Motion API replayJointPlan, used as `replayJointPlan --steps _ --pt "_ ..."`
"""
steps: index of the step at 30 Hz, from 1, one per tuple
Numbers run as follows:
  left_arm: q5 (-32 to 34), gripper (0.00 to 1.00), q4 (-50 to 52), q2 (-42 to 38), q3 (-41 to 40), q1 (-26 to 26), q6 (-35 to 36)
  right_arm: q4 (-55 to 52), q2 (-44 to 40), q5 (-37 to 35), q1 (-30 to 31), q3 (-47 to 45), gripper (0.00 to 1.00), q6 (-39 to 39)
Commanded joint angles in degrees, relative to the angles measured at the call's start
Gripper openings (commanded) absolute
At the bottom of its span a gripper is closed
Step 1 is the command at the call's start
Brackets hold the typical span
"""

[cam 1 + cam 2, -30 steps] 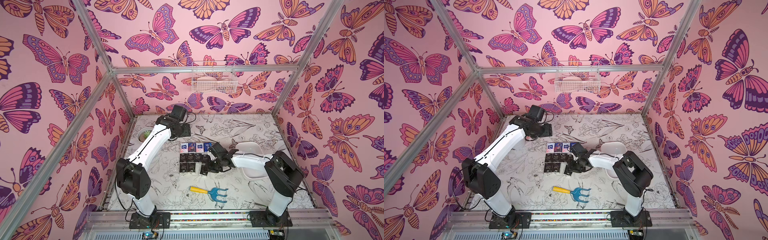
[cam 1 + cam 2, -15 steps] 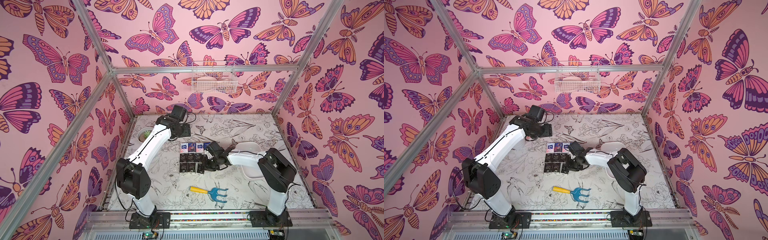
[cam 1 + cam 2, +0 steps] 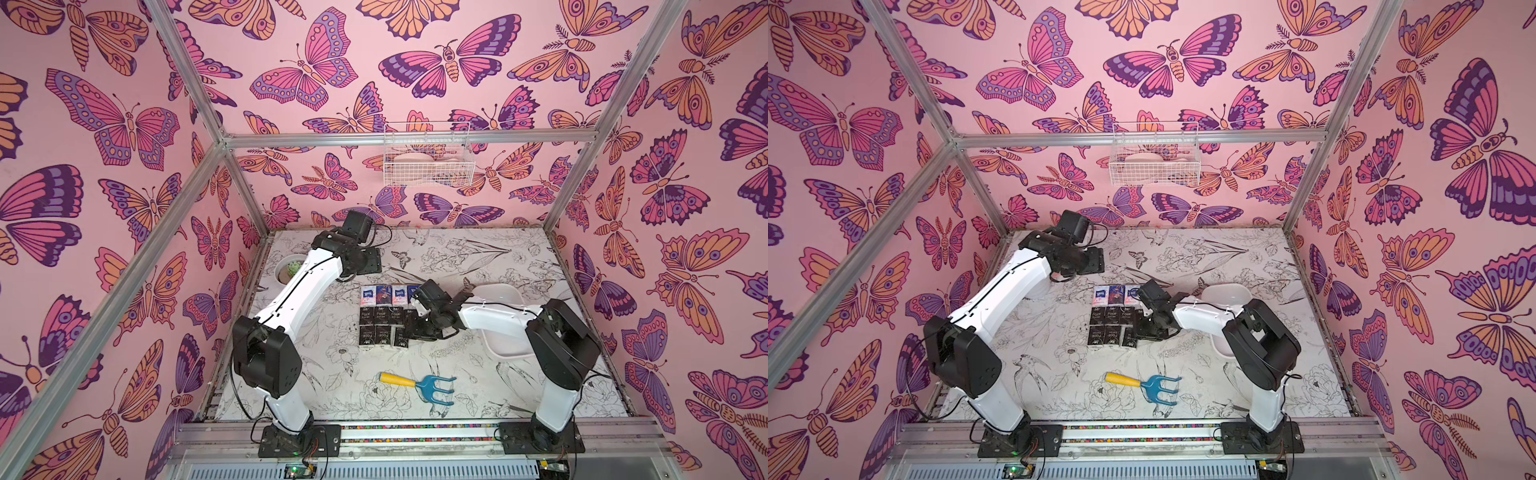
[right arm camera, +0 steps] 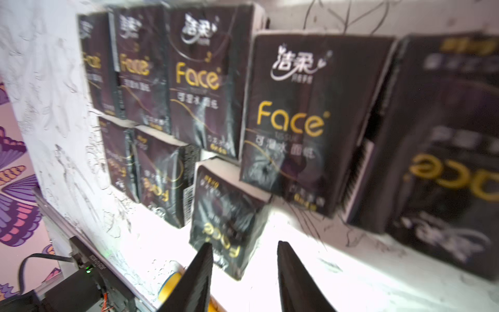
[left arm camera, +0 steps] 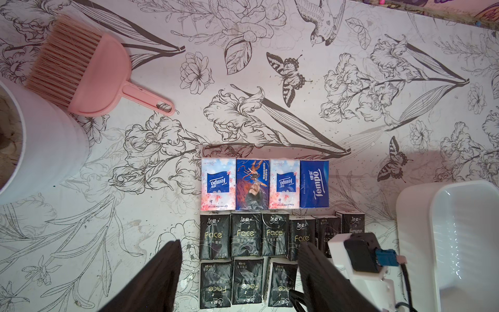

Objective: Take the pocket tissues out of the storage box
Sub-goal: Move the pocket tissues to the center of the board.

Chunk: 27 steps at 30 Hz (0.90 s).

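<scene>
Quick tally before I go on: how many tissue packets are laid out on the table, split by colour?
Black Face packets: 9
White-pink Tempo packets: 2
Blue Tempo packet: 1
Dark-blue illustrated packet: 1
Total: 13 in view

You are running a robot test cell: aluminium frame (image 3: pixel 332 139), butterfly-print wall panels (image 3: pixel 124 124), a flower-print table (image 3: pixel 478 374), and a left arm (image 3: pixel 299 286) and right arm (image 3: pixel 490 320) bolted to a metal rail (image 3: pixel 415 432).
</scene>
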State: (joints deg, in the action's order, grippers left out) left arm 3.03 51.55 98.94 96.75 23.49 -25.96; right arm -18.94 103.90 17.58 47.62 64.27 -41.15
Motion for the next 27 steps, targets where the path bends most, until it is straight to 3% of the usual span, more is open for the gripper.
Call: replayJointPlan --steps 1,13,27 --pt "0.49 0.74 1.55 -1.34 -0.51 -0.21 0.10 0.50 -2.11 -0.92 -0.02 -1.39 0.45 -2.53" --pt "0.75 0.74 1.54 -1.74 -0.69 -0.02 0.20 5.95 2.02 0.49 -0.03 -4.05 0.46 -6.38" --pt "0.75 0.74 1.47 -1.20 -0.78 -0.02 0.12 6.57 5.29 1.14 -0.07 -2.47 0.38 -5.55"
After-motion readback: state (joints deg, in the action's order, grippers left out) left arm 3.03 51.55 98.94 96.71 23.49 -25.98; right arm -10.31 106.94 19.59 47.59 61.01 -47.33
